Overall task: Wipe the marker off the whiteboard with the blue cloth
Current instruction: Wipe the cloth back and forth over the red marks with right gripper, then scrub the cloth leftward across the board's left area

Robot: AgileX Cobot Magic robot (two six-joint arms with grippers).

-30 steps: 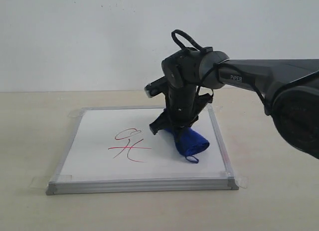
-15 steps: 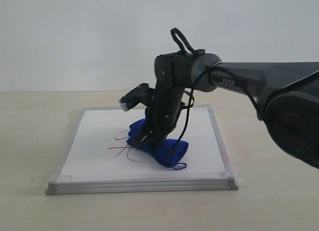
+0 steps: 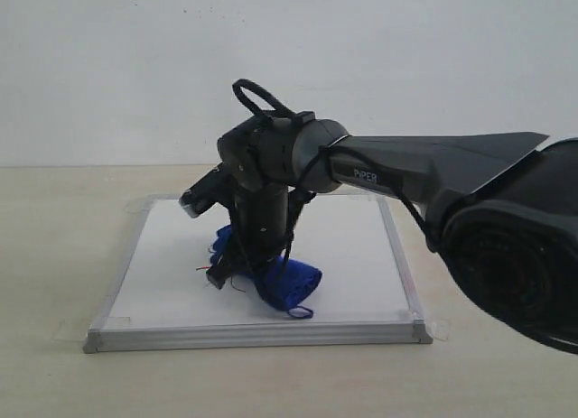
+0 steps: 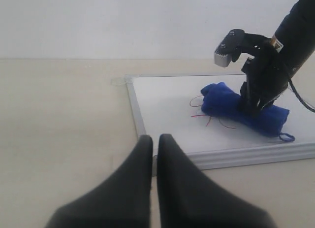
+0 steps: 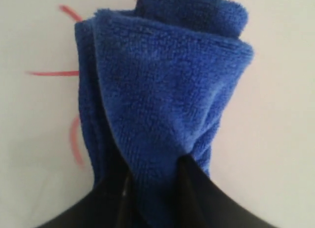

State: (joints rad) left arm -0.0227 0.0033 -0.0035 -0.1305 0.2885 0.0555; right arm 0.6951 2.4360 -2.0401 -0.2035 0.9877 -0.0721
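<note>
2 arms on this rig, and only 1 is seen over the whiteboard (image 3: 352, 246). The right gripper (image 3: 242, 263) is reached in from the right of the exterior view and is pointed down onto the board, left of its middle. Its fingers (image 5: 194, 188) are closed on the cloth (image 3: 289, 285): in the right wrist view a fold of blue pile is seen pinched between the 2 dark tips.

The cloth is bunched into a thick roll and is laid on the white surface, with a small loop trailed out at 1 end towards the board's near edge. The marker (image 4: 199, 116) is largely covered by it. A few thin red strokes are left showing beside the roll, on the side away from the arm: 1 short straight line and a couple of curved tails. More red ends are seen poking out from under the pile in the right wrist view.

The board is laid flat on the table (image 3: 54, 219), with a silver frame all round and clear tape tabs at the corners.

The left gripper (image 4: 152, 139) is held well above the table, outside the frame. Its 2 fingers are pressed together, and nothing is seen between them.
</note>
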